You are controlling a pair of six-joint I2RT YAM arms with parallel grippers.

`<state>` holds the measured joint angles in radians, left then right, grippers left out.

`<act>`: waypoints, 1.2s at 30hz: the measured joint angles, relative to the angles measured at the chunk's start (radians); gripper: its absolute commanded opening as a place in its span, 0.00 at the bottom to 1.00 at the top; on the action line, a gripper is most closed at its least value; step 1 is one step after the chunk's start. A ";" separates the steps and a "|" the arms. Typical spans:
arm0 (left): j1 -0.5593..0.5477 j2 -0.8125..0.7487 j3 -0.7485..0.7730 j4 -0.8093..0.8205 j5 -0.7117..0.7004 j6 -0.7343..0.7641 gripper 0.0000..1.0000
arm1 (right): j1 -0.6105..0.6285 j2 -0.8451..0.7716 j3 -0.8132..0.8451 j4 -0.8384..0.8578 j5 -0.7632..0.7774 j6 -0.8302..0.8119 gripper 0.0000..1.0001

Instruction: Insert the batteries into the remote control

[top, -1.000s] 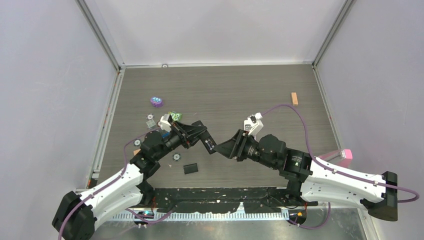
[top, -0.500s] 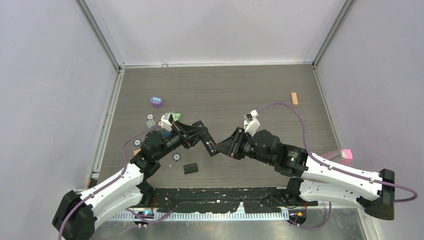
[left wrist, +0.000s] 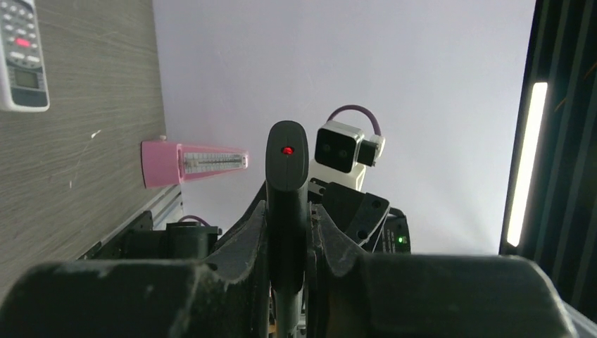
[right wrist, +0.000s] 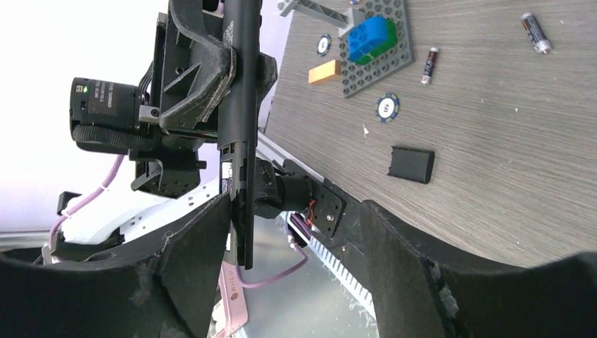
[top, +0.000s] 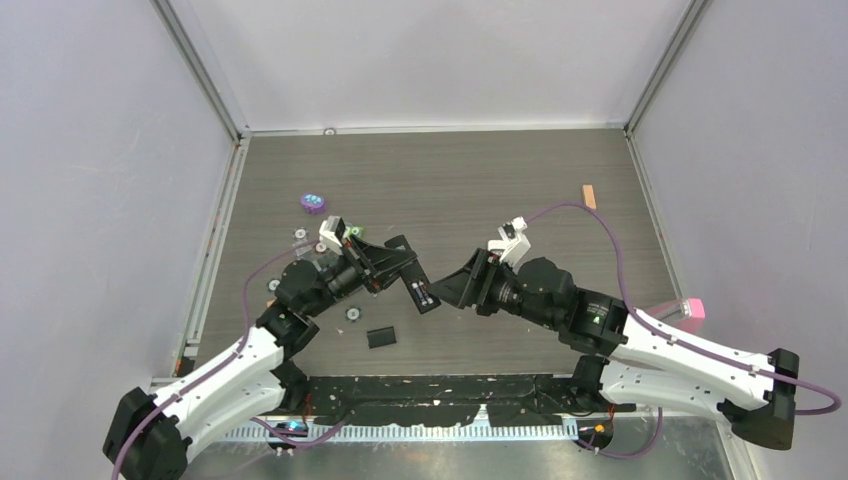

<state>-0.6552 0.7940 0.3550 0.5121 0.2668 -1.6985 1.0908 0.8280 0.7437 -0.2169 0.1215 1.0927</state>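
My left gripper is shut on a black remote and holds it above the table. In the left wrist view the remote stands edge-on between the shut fingers. Its free end shows an open compartment with pale cells in it. My right gripper is open, and that end of the remote lies between its fingers, close to the left finger. Two loose batteries lie on the table. A black battery cover lies flat, also in the top view.
A white remote lies on the table. A pink metronome stands at the right edge. A grey baseplate with blue and green bricks, poker chips, an orange block and a purple piece lie about.
My right arm has barely moved, but its gripper has opened wider around the remote's free end. The left arm has turned the remote a little, so the compartment now faces up.
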 measured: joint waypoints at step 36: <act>0.000 -0.129 0.132 -0.184 0.232 0.430 0.00 | -0.002 0.201 -0.051 0.468 -0.425 -0.196 0.28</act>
<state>-0.6556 0.6655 0.4873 0.3283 0.4984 -1.2686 1.0893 1.0286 0.6926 0.2512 -0.3031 0.8963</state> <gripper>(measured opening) 0.170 0.416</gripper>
